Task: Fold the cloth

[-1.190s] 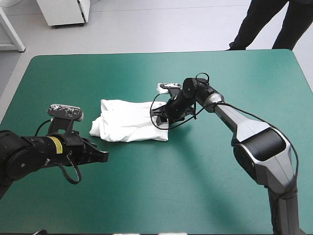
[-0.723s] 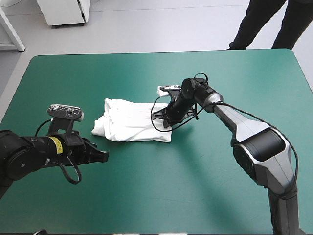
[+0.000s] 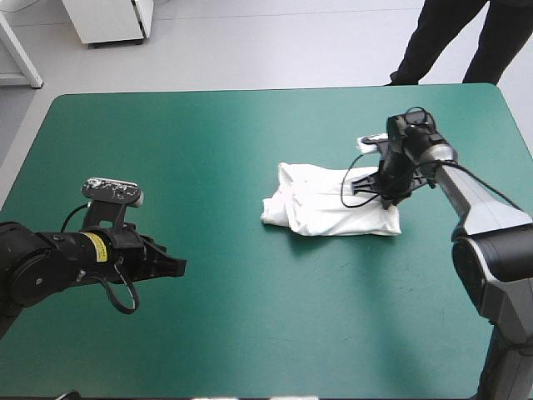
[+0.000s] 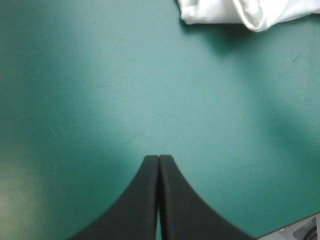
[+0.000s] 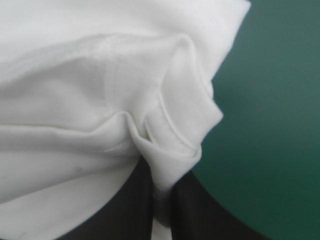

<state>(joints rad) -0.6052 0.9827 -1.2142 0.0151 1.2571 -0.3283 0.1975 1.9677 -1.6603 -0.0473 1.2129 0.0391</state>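
The white T-shirt [image 3: 329,202] lies as a folded bundle on the right half of the teal-green table. My right gripper [image 3: 385,190] is at the bundle's right end, shut on the T-shirt. In the right wrist view a pinched fold of the T-shirt [image 5: 170,160] sits between the black fingers [image 5: 200,215], and white cloth fills most of the space ahead. My left gripper [image 3: 175,267] hovers high over bare cover at the front left, shut and empty. In the left wrist view its fingers [image 4: 145,200] meet in one arch, and an edge of the T-shirt [image 4: 250,12] shows far ahead.
Bare teal-green cover [image 3: 208,142] stretches between the left gripper and the bundle. The table's right edge [image 3: 520,125] is close to the right arm.
The right gripper has dragged the folded T-shirt across the table from the middle toward the right edge. The left arm has stayed in place.
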